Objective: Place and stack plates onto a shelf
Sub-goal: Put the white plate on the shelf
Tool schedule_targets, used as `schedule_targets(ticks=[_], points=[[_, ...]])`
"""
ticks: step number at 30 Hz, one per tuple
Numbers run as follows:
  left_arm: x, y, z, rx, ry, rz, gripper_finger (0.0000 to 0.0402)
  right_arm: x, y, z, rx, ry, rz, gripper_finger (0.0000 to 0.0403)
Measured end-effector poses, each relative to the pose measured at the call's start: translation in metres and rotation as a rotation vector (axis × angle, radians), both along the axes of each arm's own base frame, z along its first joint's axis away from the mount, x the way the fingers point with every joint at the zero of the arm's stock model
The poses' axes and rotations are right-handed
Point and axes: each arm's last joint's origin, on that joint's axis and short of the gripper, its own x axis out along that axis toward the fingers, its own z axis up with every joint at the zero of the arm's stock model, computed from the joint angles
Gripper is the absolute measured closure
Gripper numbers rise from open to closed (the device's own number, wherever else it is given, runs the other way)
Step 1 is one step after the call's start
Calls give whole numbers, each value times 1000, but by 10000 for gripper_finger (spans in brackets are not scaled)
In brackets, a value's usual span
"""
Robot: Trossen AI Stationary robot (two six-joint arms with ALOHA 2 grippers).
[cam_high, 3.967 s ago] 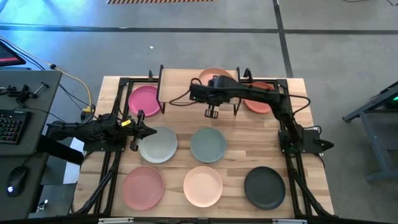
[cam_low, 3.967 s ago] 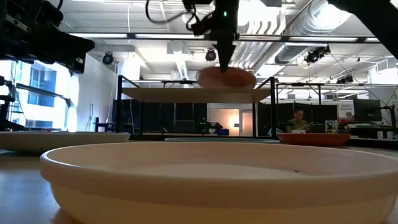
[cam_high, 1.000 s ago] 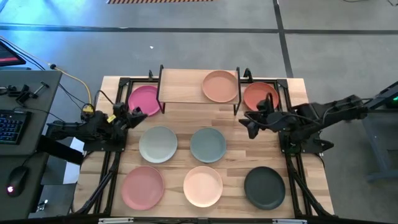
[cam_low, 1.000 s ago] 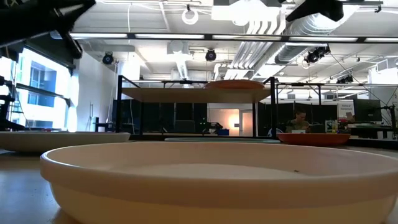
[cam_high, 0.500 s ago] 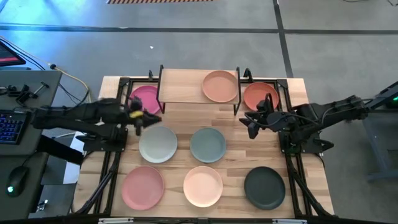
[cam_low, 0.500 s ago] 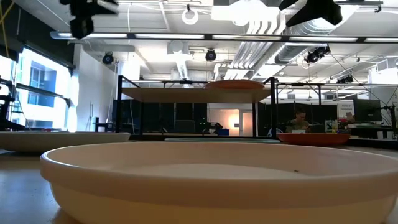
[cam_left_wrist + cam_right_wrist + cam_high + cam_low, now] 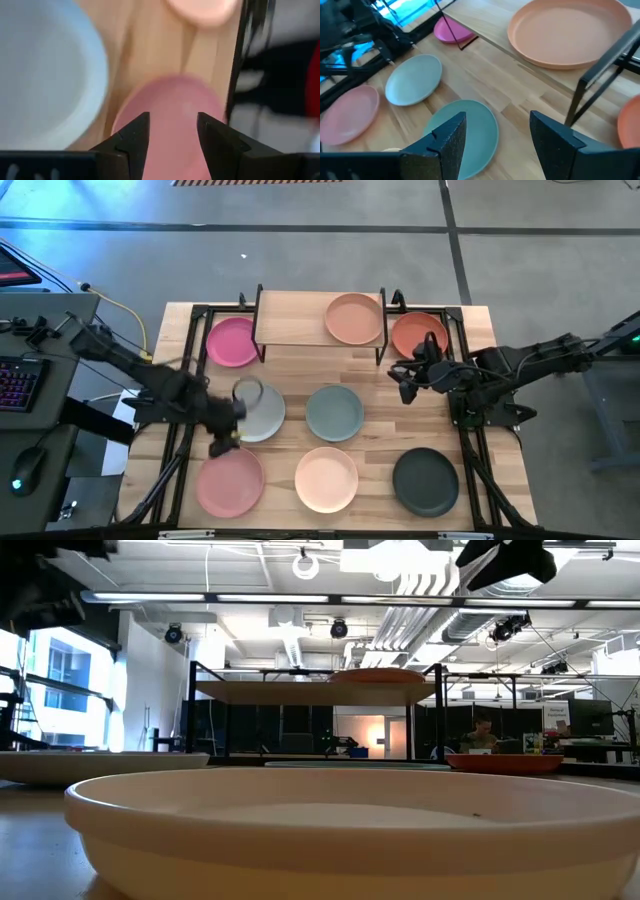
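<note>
Dusty pink plate [image 7: 170, 115] below open fingers [image 7: 131, 135]

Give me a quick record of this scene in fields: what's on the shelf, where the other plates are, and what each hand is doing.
On shelf: tan plate, alone on the right half of the shelf
Beside shelf, on table: hot pink plate to its left, orange plate to its right
Middle row: pale grey plate, grey-teal plate
Front row: dusty pink plate, cream-peach plate, black plate
Left hand: open, empty, above the table between the pale grey and dusty pink plates
Right hand: open, empty, near the orange plate
</note>
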Motion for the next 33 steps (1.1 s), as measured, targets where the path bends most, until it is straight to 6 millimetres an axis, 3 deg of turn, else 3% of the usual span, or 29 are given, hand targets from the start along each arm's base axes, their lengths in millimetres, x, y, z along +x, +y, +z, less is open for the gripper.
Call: schedule_targets(ticks=[3, 6, 9, 16, 22, 33], points=[[-2, -16, -15, 168, 17, -189, 250, 0, 0, 0, -2, 4, 0, 204], [-2, -18, -34, 416, 89, -229, 253, 0, -1, 0, -10, -4, -21, 204], [2, -18, -47, 548, 137, -286, 257, 0, -1, 0, -11, -16, -49, 204], [4, -20, -65, 476, 163, -430, 270, 0, -1, 1, -9, -27, -59, 204], [-2, -15, -72, 598, 152, -457, 284, 1, -1, 1, -7, -26, -60, 204], [-3, -12, -85, 551, 228, -425, 300, 1, -1, 1, -8, -28, -58, 204]])
